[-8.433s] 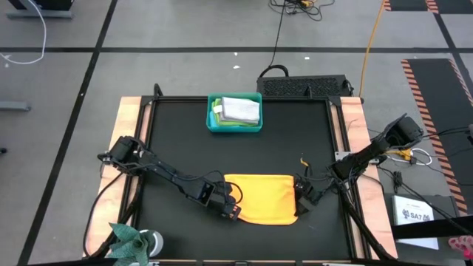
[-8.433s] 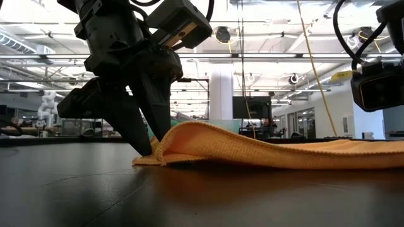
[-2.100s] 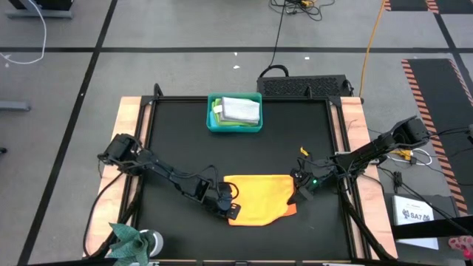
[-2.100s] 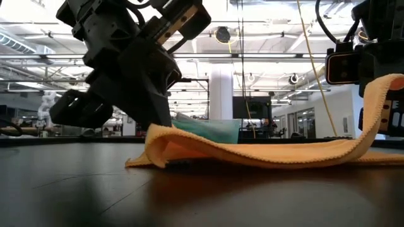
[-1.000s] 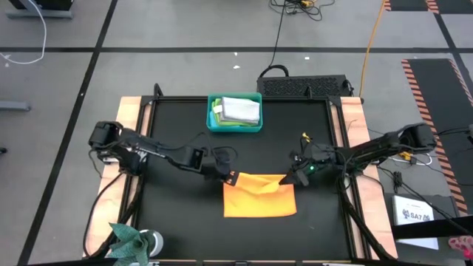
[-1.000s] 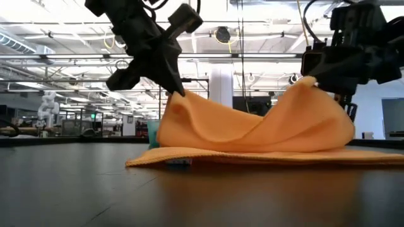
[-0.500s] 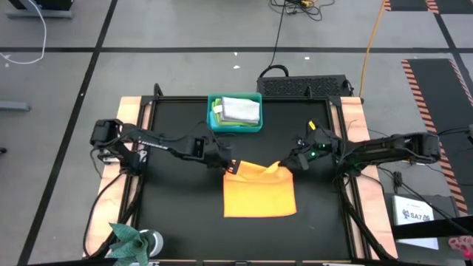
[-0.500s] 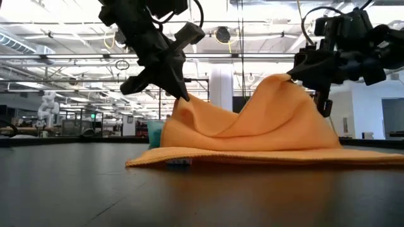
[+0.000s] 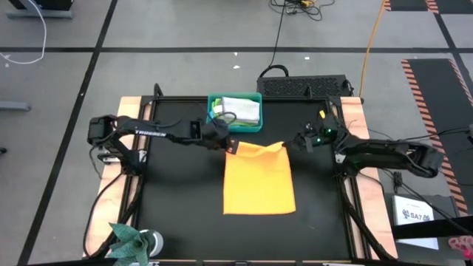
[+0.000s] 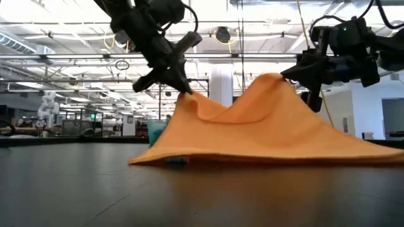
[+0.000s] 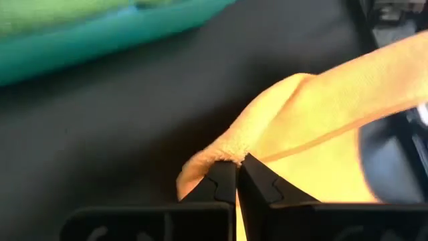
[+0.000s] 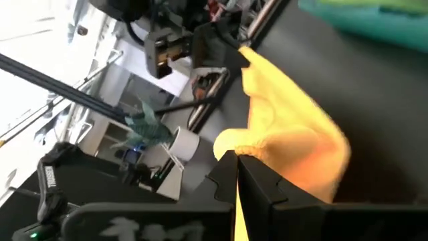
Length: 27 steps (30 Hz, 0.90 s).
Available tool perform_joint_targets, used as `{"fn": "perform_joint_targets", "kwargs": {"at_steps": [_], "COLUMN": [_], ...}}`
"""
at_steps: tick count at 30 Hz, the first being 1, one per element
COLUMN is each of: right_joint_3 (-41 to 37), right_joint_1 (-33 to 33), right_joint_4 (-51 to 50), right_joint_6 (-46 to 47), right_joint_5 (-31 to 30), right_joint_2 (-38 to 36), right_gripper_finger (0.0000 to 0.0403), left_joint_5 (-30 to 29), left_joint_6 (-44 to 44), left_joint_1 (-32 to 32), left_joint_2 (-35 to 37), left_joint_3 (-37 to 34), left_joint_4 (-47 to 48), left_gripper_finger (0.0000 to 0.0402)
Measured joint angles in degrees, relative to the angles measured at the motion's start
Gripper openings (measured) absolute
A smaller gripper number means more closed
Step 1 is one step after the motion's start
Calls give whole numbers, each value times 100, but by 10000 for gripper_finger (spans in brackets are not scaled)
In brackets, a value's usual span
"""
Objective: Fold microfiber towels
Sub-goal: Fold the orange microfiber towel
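Still, a slip is the likeliest trouble: each gripper pinches only a thin bit of corner, so uneven pulling could tug the cloth free and leave the edge crooked. The left gripper is clenched on one far corner of the orange-yellow towel; the right gripper grasps the other. From either gripper the cloth hangs toward 6 o'clock in the high view, its near part lying flat on the counter, its far edge lifted in two peaks. The teal bin of other towels sits just at 12 o'clock of the left gripper, near enough that I judge a snag possible.
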<state>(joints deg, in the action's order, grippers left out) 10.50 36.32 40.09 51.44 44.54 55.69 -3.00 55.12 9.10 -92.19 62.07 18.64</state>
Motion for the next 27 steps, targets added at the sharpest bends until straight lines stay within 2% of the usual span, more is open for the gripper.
{"fn": "perform_joint_targets", "kwargs": {"at_steps": [5, 12, 16, 20, 27], "right_joint_3": [0, 2, 0, 0, 0], "right_joint_1": [420, 288, -16, -455, -1418], "right_joint_4": [21, -163, -275, -467, -1489], "right_joint_6": [-51, 71, 344, 467, 478], "right_joint_5": [470, 1390, 1733, 1758, 1563], "right_joint_2": [-87, -100, -108, -106, -106], "right_gripper_finger": [0, 0, 0, 0, 0], "left_joint_5": [93, 161, 347, 425, 417], "left_joint_6": [-51, 69, 285, 549, 1127], "left_joint_1": [113, -177, -440, -780, -1470], "left_joint_2": [58, 64, 64, 64, 64], "left_joint_3": [-6, -5, -5, -5, -5], "left_joint_4": [96, 397, 434, 500, 607], "left_gripper_finger": [4, 4, 3, 6, 6]}}
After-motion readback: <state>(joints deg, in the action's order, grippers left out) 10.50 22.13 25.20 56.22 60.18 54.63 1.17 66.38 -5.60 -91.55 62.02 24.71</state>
